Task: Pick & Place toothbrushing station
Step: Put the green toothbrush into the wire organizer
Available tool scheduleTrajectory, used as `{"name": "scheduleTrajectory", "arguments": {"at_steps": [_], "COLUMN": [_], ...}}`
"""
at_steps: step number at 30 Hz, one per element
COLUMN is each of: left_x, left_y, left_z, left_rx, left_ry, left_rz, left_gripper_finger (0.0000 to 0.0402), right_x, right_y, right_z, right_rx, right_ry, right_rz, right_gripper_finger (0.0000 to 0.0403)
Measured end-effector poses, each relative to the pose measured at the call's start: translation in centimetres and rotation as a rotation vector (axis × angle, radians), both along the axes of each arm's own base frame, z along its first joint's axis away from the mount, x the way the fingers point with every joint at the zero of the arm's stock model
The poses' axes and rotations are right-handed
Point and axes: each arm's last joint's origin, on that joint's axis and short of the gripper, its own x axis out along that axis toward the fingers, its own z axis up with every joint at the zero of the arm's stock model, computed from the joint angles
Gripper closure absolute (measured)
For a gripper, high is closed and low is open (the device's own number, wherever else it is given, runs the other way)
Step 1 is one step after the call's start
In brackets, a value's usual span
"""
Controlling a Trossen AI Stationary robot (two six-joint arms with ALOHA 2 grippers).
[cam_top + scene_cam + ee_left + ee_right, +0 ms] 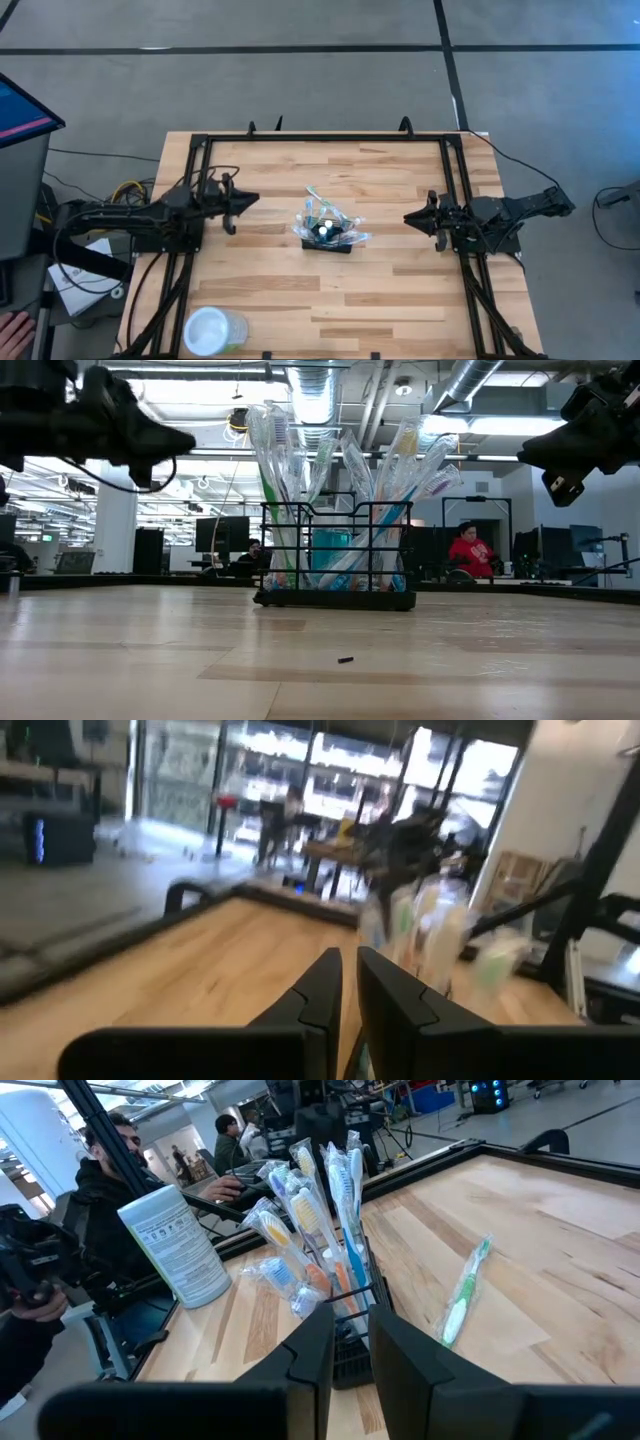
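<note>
High view: toothbrushing station (329,239) at frame centre on the wooden table (400,290), small black wire caddy stuffed with wrapped toothbrushes (318,212) fanning out the top. One loose green toothbrush (312,197) lying flat just above the caddy, toward the table's far edge. Left gripper (240,201) left of centre, pointing at the caddy, well apart from it. Right gripper (410,218) right of centre, also pointing inward, well apart. White wipes canister at lower left, near the table's front edge. A person's hand at the bottom-left corner, off the table.

Low view: caddy (335,557) mid-frame, upright, sitting flat on the wood, brushes (330,460) sticking up well past its rim. Dark arm hardware at upper left and upper right, both clear of the table. Small dark speck (345,659) on the wood in front of the caddy. Person in red (470,552) seated in the room behind.

Left wrist view: fingers (320,995) nearly together, narrow slit only, nothing between. Caddy and brushes (425,935) blurred, right of centre, ahead.

Right wrist view: fingers (312,1350) close together, narrow gap, empty. Caddy (345,1302) just beyond the tips, not touched. Green toothbrush (462,1295) flat on the wood at right. White wipes canister (176,1245) on the table at left, and person in dark clothes (110,1190) at left, beyond the table.
</note>
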Motion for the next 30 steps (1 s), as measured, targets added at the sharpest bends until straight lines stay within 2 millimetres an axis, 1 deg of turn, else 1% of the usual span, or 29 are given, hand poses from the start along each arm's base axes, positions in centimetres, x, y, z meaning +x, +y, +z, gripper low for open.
{"name": "scheduleTrajectory", "arguments": {"at_steps": [4, 10, 14, 20, 24, 30], "left_x": [1.2, 3.9, 5.7, 7.3, 8.4, 10.6], "left_y": [0.8, 2.6, 4.1, 6.2, 7.1, 8.0], "left_z": [0.4, 1.0, 0.6, -0.5, -0.9, -1.5], "left_rx": [-0.027, -0.027, -0.015, -0.029, -0.045, -0.047], "left_ry": [0.075, 0.218, 0.320, 0.422, 0.462, 0.516], "left_rz": [-0.005, 0.003, -0.014, -0.022, -0.016, -0.023], "left_gripper_finger": [0.0372, 0.0372, 0.0372, 0.0370, 0.0357, 0.0319], "right_x": [0.0, 0.0, 0.0, 0.0, 0.0, 0.0], "right_y": [0.0, 0.0, 0.0, 0.0, 0.0, 0.0], "right_z": [0.0, 0.0, 0.0, 0.0, 0.0, 0.0], "right_rx": [0.000, 0.000, 0.000, 0.000, 0.000, 0.000], "right_ry": [0.000, 0.000, 0.000, 0.000, 0.000, 0.000], "right_rz": [0.000, 0.000, 0.000, 0.000, 0.000, 0.000], "right_gripper_finger": [0.0344, 0.0344, 0.0344, 0.0344, 0.0344, 0.0344]}}
